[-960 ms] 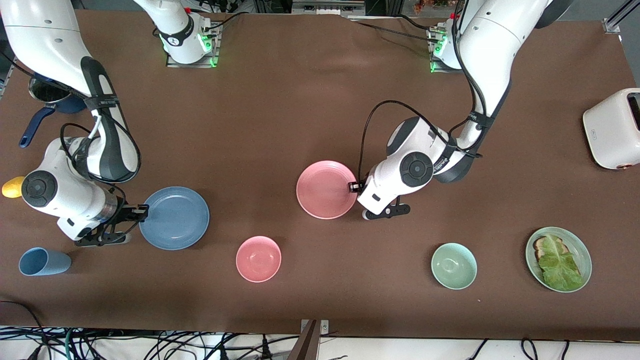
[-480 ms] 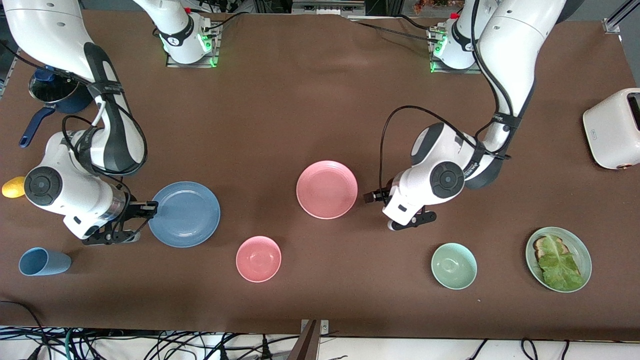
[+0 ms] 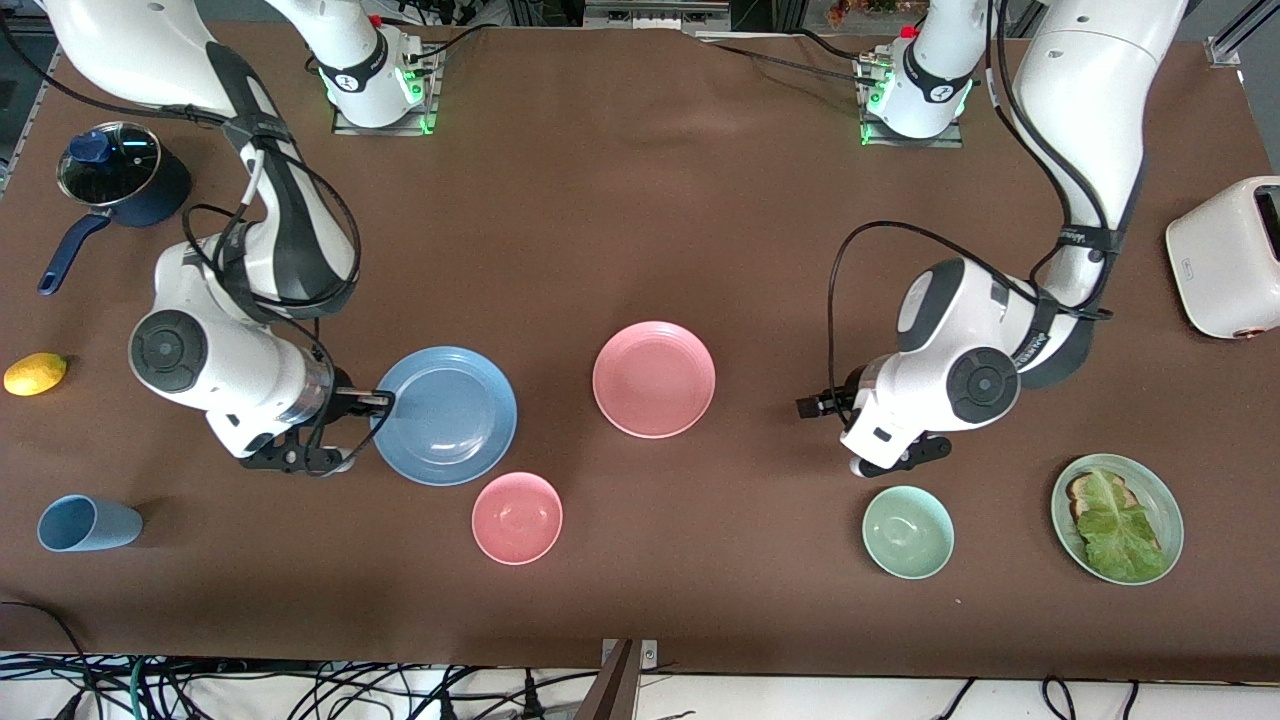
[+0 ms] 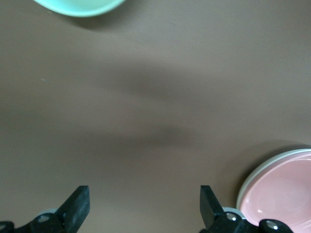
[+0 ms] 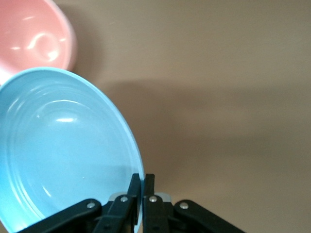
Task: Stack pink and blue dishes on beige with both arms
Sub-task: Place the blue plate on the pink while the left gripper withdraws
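Observation:
The pink plate (image 3: 654, 379) lies flat at the table's middle. Under its edge (image 4: 286, 194) the left wrist view shows a pale rim, the beige plate (image 4: 249, 180); the front view hides the beige plate beneath the pink one. My left gripper (image 3: 810, 405) (image 4: 144, 191) is open and holds nothing, a short way from the pink plate toward the left arm's end. My right gripper (image 3: 382, 399) (image 5: 142, 177) is shut on the rim of the blue plate (image 3: 445, 415) (image 5: 63, 150), which hangs beside the pink plate on the right arm's side.
A pink bowl (image 3: 517, 517) (image 5: 29, 39) sits just nearer the camera than the blue plate. A green bowl (image 3: 907, 531) and a green plate (image 3: 1168, 500) with lettuce lie near the left gripper. Blue cup (image 3: 85, 523), lemon (image 3: 35, 373), pot (image 3: 115, 175), toaster (image 3: 1225, 255) stand at the ends.
My left gripper opened fully and drew back from the pink plate toward the left arm's end. My right gripper carried the blue plate closer to the pink plate.

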